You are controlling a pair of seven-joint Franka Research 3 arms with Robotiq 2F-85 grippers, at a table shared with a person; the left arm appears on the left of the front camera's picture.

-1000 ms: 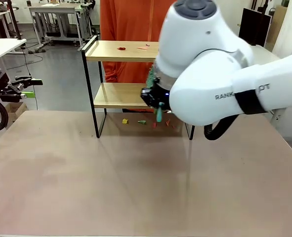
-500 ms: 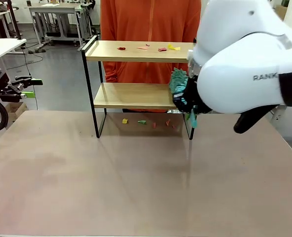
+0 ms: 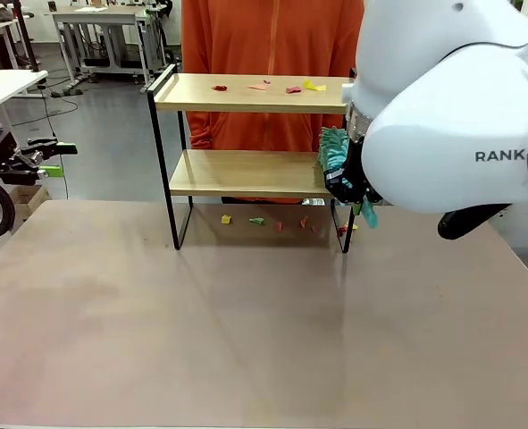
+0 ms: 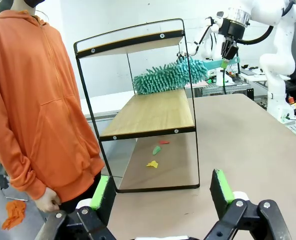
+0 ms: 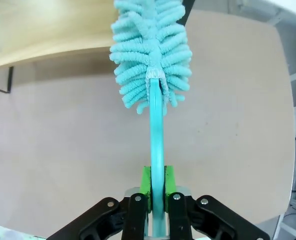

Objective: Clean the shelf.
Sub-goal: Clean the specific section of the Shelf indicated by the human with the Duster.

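R gripper (image 5: 157,186) w/ duster (image 5: 150,55) shifted right; scraps (image 3: 286,88) on shelf (image 3: 246,170) top

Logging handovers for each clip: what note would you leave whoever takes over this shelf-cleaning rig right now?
Right hand: shut on the handle of the teal duster, whose head is at the right end of the shelf, between the boards.
Left hand: open, holding nothing, off to the left.
Done: lower board looks clear; loose scraps lie on the table under the shelf.
Left: coloured scraps on the top board to sweep off.
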